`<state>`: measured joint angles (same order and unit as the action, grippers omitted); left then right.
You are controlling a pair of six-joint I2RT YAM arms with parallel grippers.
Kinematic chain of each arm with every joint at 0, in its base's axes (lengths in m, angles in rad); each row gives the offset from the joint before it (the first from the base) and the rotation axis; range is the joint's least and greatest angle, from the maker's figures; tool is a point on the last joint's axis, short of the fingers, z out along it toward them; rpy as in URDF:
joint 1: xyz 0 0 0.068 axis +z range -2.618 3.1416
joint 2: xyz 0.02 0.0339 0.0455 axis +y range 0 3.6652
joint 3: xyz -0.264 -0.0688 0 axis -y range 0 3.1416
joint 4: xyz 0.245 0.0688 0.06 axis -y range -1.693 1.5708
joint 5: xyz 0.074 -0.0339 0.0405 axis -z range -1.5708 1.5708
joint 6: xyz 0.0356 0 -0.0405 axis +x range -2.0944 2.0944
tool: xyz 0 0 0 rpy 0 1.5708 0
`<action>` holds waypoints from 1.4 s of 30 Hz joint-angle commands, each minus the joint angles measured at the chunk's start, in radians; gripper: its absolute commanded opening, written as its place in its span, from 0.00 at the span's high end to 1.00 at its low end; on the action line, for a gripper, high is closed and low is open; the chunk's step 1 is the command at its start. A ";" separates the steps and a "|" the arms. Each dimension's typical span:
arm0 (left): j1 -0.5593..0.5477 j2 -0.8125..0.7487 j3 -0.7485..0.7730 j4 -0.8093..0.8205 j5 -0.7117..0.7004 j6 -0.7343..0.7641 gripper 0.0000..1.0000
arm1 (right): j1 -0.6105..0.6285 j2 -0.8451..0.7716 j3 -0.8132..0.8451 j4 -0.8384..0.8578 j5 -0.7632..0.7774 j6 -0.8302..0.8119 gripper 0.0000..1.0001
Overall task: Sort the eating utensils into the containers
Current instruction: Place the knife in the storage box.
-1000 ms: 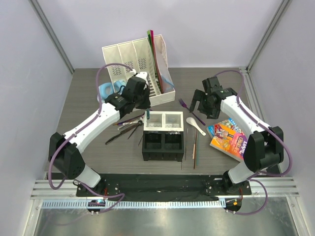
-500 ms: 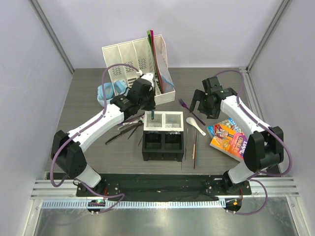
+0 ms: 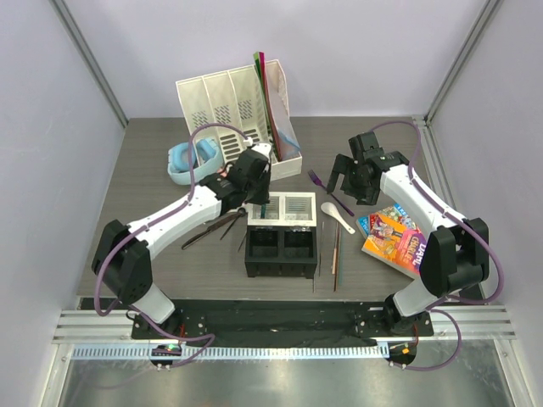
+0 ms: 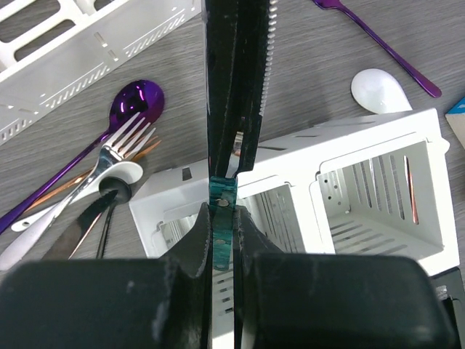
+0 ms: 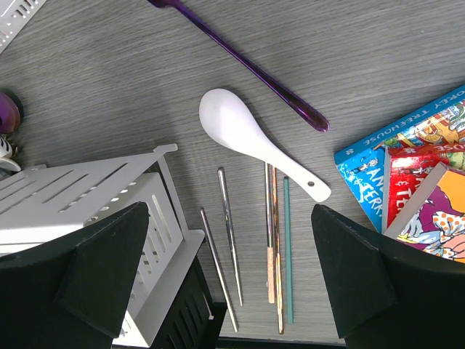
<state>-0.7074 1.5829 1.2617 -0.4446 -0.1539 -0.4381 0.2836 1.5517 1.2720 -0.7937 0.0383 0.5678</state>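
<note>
While the left pincer (image 4: 223,195) stays nowhere but right over the four-cell caddy (image 4: 378,134), clenched on a serrated knife with a teal handle (image 4: 221,218) held upright above the white cell directly below it, the biggest risk, as I judge it, is to the caddy itself. If the tip catches the slotted rim, it could shove or tip the light box. A smaller risk is that the knife swivels or slips in so narrow a grip. It would then drop outside the cell onto the cutlery to the pincer's left, where the metal fork (image 4: 123,142) and purple spoon (image 4: 138,98) lie. The right pincer (image 3: 349,186) hangs released, grasping nothing. The white soup spoon (image 5: 229,120) and loose chopsticks (image 5: 270,233) lie beneath it, and the purple fork (image 5: 247,70) lies just beyond. Pale lilac walls with grey metal posts close in the room. The desk (image 3: 204,267) is flat, matt, dark grey wood-grain.
</note>
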 commanded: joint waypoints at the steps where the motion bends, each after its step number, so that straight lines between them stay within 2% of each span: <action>1: -0.009 -0.017 0.004 0.050 -0.012 -0.004 1.00 | -0.004 -0.004 0.020 0.019 -0.003 0.006 0.00; 4: -0.014 -0.017 0.004 0.032 -0.009 -0.007 0.89 | -0.004 0.001 0.021 0.022 -0.003 0.006 0.00; 6: -0.020 -0.020 -0.002 0.023 -0.012 -0.008 0.87 | -0.004 0.001 0.023 0.022 -0.005 0.006 0.00; 10: -0.026 -0.044 -0.010 -0.005 -0.024 -0.008 0.71 | -0.004 0.004 0.023 0.025 -0.005 0.006 0.00; 16: -0.027 -0.098 -0.031 -0.055 -0.064 -0.011 0.57 | -0.006 0.011 0.020 0.024 -0.011 0.004 0.00; 19: -0.027 -0.149 -0.044 -0.091 -0.139 -0.016 0.53 | -0.004 0.015 0.021 0.024 -0.015 0.004 0.00; 25: -0.026 -0.268 -0.094 -0.147 -0.254 -0.021 0.51 | -0.004 0.016 0.018 0.027 -0.017 0.004 0.00; 29: -0.014 -0.314 -0.163 -0.186 -0.283 -0.031 0.49 | -0.004 0.011 0.013 0.028 -0.012 0.004 0.00; 37: 0.051 -0.302 -0.249 -0.209 -0.265 -0.073 0.49 | -0.015 -0.007 -0.013 0.033 0.002 -0.002 0.00; 42: 0.118 -0.221 -0.246 -0.220 -0.243 -0.053 0.49 | -0.030 -0.031 -0.045 0.034 0.006 -0.009 0.00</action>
<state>-0.6250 1.3113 1.0054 -0.6617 -0.4007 -0.4908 0.2676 1.5703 1.2514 -0.7773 0.0326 0.5667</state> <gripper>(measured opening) 0.510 0.996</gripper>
